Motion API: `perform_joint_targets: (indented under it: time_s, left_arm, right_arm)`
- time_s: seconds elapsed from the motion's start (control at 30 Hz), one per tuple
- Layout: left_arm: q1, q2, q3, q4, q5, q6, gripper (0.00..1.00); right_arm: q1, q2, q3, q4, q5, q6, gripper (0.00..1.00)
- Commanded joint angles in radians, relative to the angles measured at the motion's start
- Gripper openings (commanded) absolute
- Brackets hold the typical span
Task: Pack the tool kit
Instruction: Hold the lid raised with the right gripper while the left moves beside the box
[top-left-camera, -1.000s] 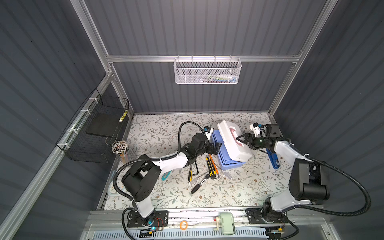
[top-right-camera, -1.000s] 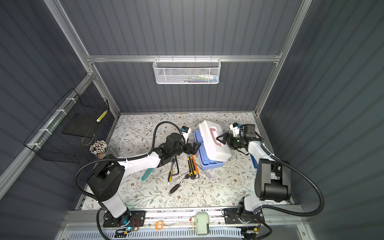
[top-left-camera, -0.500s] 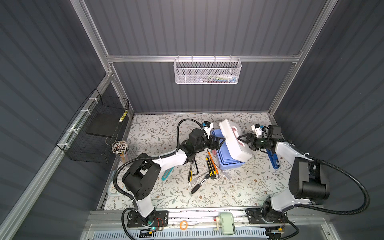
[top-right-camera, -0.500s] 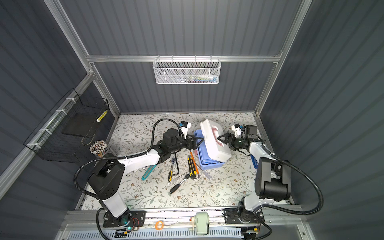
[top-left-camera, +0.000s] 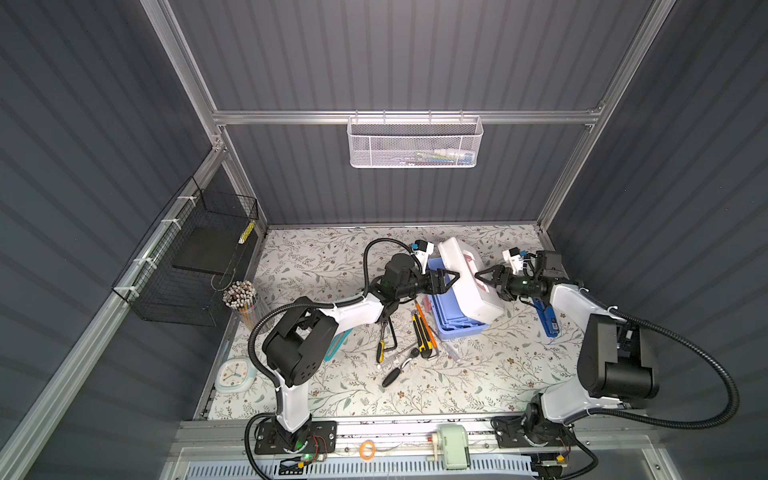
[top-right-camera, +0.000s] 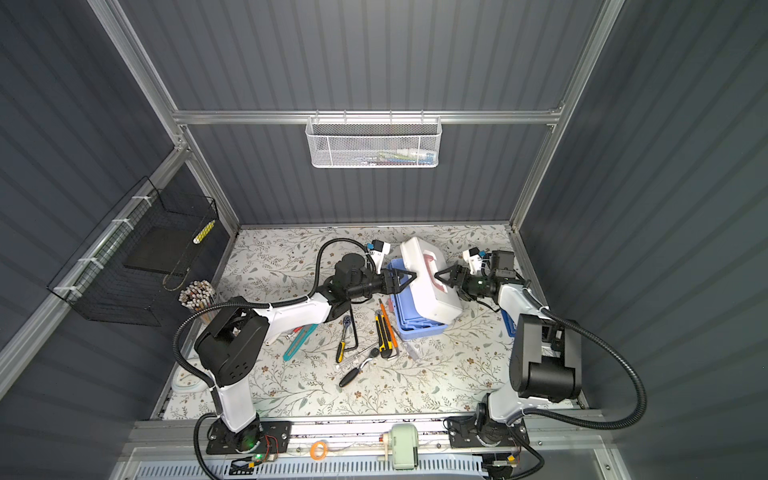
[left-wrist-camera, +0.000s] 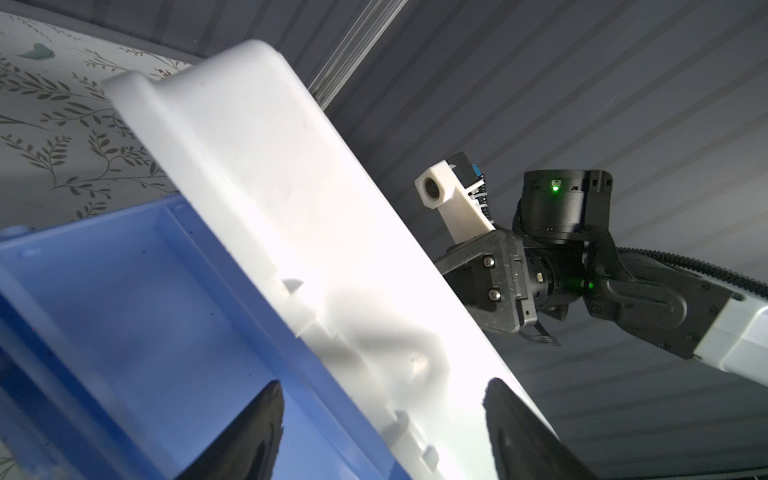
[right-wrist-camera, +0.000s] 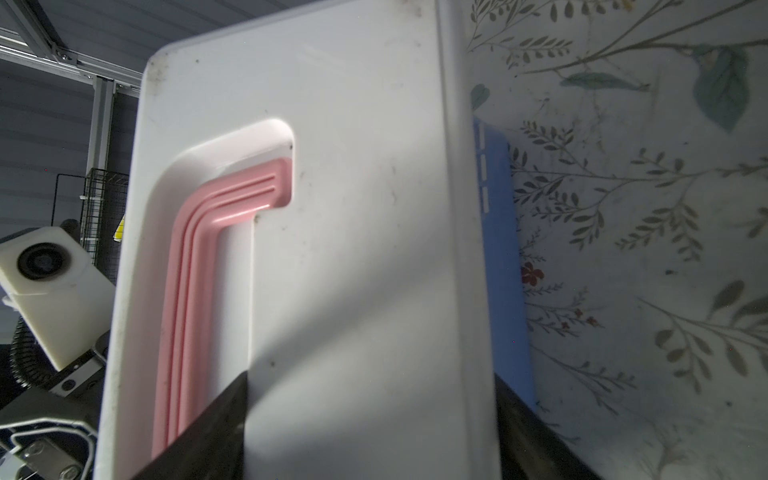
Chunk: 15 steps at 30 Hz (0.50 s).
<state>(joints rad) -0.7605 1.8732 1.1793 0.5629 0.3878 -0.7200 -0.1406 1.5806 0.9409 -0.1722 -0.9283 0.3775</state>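
Straddling the free rim of the lid, the left pincer stands wide. Its 2 fingers sit either side of that rim and are not closed on it. From this pincer the lid lies at 3 o'clock in both top views.

The right pincer faces it from the far side, also wide, with the lid at its 9 o'clock. In the right wrist view 1 finger lies over the pink handle and the other past the lid's edge. Whether the tips press the white face I cannot tell.

The lid stands tilted, half raised, with its long axis running from 11 to 5 o'clock, and it leans toward 3 o'clock. The blue base lies open under it on the mat.

The tools lie loose at 7 o'clock of the base, nearer the left arm.

The coming move likely turns on that lean. The left pincer is nearer the rim to swing the lid, and the right backs it.
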Motion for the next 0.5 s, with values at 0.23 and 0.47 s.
perform_joint_targets:
  time_s: [0.23,0.47]
  left_arm:
    - [-0.002,0.053,0.086,0.032,0.060,-0.104,0.65]
    - [-0.003,0.084,0.114,0.039,0.072,-0.136,0.61]
  right_arm:
    - [0.001,-0.002,-0.010,0.016,-0.027,0.052,0.52]
    - [0.001,-0.005,-0.006,0.033,-0.031,0.070,0.52]
